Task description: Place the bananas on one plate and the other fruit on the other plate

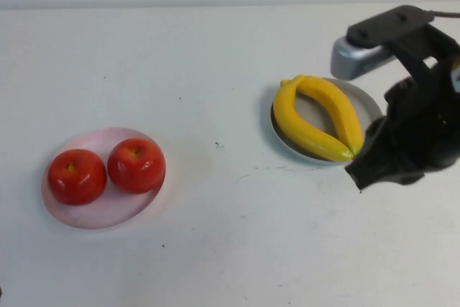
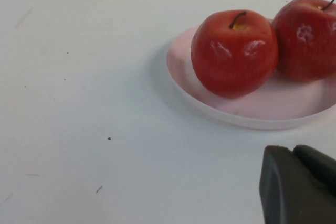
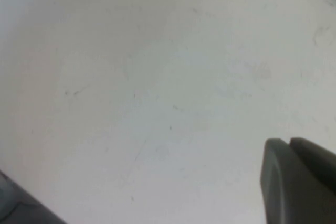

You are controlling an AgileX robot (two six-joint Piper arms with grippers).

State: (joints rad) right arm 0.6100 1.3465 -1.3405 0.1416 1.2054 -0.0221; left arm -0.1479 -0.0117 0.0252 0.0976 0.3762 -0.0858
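Note:
Two red apples (image 1: 77,176) (image 1: 136,165) sit side by side on the pale pink plate (image 1: 108,213) at the left. Two yellow bananas (image 1: 305,129) (image 1: 339,109) lie on the grey plate (image 1: 368,104) at the right, their ends meeting. My right gripper (image 1: 357,174) hangs just right of and in front of the grey plate, shut and empty; it also shows in the right wrist view (image 3: 286,142) over bare table. My left gripper (image 2: 291,150) is shut and empty, a little short of the pink plate (image 2: 252,114) and apples (image 2: 233,51) (image 2: 307,38). It is out of the high view.
The white table (image 1: 230,70) runs to a pale wall at the back. The right arm's grey and black body (image 1: 388,41) reaches over the far right side, behind the grey plate.

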